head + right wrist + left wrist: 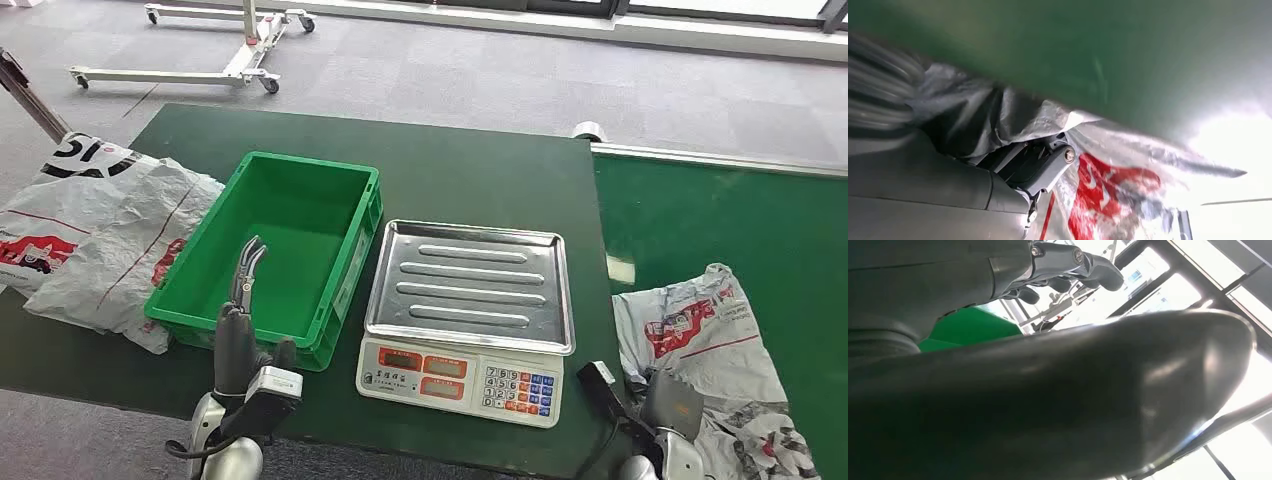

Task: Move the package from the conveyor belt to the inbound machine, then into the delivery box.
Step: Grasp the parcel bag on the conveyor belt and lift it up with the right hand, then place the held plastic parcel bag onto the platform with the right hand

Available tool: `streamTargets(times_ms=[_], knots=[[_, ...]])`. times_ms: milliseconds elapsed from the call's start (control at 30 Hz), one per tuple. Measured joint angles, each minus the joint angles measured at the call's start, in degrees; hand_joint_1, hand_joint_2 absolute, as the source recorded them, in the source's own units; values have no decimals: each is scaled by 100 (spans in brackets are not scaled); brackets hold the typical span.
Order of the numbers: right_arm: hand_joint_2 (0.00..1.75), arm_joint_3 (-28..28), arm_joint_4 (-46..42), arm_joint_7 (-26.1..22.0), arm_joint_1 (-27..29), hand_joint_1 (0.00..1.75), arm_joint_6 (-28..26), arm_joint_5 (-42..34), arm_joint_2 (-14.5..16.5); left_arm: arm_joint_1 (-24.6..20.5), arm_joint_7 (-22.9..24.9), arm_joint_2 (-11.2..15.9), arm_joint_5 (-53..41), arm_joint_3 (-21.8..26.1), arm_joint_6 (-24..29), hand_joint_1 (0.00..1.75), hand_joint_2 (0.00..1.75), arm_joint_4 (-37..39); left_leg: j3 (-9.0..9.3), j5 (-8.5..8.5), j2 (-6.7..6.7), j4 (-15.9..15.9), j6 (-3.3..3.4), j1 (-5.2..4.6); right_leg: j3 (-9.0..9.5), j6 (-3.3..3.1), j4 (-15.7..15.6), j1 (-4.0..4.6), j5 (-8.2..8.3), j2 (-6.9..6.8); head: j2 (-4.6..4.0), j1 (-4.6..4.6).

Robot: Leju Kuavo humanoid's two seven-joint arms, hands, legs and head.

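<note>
The package [710,340], a crumpled grey-white plastic bag with red print, lies on the green conveyor belt [720,210] at the right. My right hand [668,405] is at its near left corner. In the right wrist view the bag [1108,190] is bunched over the fingers [1048,167] of my right hand [1013,175], which grips it. The inbound machine, a scale with a bare steel tray [470,285], stands in the middle. The green delivery box [310,162] sits left of it, with nothing inside. My left hand [238,335] [1048,390] is raised over the box's near wall, fingers apart, holding nothing.
Two more white printed bags [90,230] lie on the table left of the box. The belt's left edge meets the right edge of the table. A white wheeled frame [250,50] stands on the carpet beyond the table.
</note>
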Motion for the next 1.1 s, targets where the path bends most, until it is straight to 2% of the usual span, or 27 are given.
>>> streamTargets(times_ms=[100, 233, 333, 433, 700, 1100], knots=[[175, 17, -628, -85, 197, 175, 1, 32, 125, -23, -10, -2, 3, 6, -21, 0, 0, 11, -3, 0, 3, 0, -1, -1, -6, -2, 1, 0, 3, 2, 0, 0], [175, 285, -2450, 87, 659, 175, 0, 222, 317, -42, -103, -12, 61, 26, -39, 0, 0, 45, -14, 2, 2, -2, -4, -1, -21, -3, 2, 1, 3, 1, 0, -2], [175, 578, -3684, 324, 818, 175, -1, 315, 316, -53, -183, -13, 151, 46, -39, 0, 0, 90, -18, 2, 13, -2, -6, -1, -30, -4, 3, 1, 3, 12, 0, -1], [175, 753, -4442, 388, 855, 175, 0, 336, 290, -67, -216, -13, 203, 57, -39, 0, 0, 127, -17, 0, 16, -2, -7, -1, -31, -3, 2, 1, 2, 16, 0, -1], [175, 941, -5285, 363, 948, 175, 18, 301, 250, -70, -227, -13, 220, 89, -32, 0, 0, 169, -17, 0, 14, -1, -6, -2, -29, -2, 2, 0, 3, 15, 0, 0], [175, 1033, -5542, 271, 771, 175, 28, 167, 111, -94, -299, -14, 346, 91, -14, 0, 0, 209, -17, 0, 14, -1, -6, -1, -28, -2, 2, 0, 4, 15, 0, -1]])
